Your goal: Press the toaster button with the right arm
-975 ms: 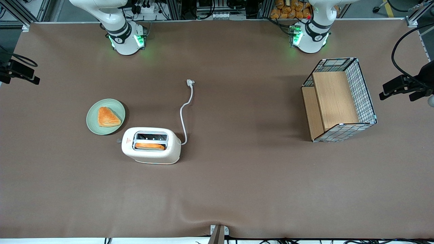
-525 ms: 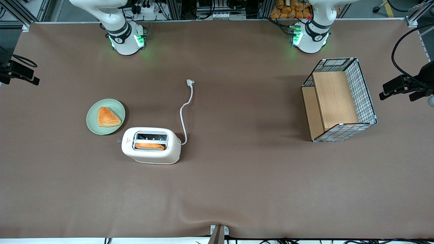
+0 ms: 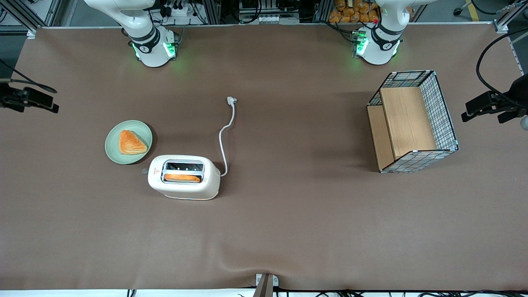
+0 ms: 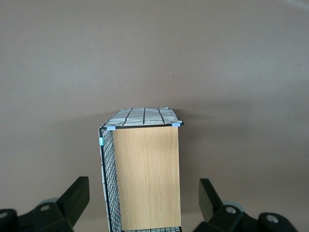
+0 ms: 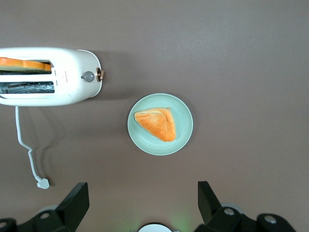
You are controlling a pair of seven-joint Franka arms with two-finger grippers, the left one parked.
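The cream toaster (image 3: 183, 178) stands on the brown table with an orange slice in the slot nearer the front camera. The toaster button (image 3: 144, 170), a small grey knob, sticks out of its narrow end toward the working arm's end of the table. In the right wrist view the toaster (image 5: 48, 76) and the button (image 5: 88, 76) show from above. My right gripper (image 3: 31, 101) hangs high at the working arm's end, well apart from the toaster. Its fingers (image 5: 77, 199) stand wide apart and empty, and the gripper (image 5: 141, 199) is open.
A green plate (image 3: 138, 156) with a triangular pastry (image 3: 131, 142) lies beside the toaster's button end, farther from the front camera; it also shows in the right wrist view (image 5: 186, 130). The white cord (image 3: 225, 136) runs away from the toaster. A wire-and-wood basket (image 3: 412, 121) stands toward the parked arm's end.
My right gripper has shifted a little toward the front camera and in over the table. The toaster, plate and basket have not moved.
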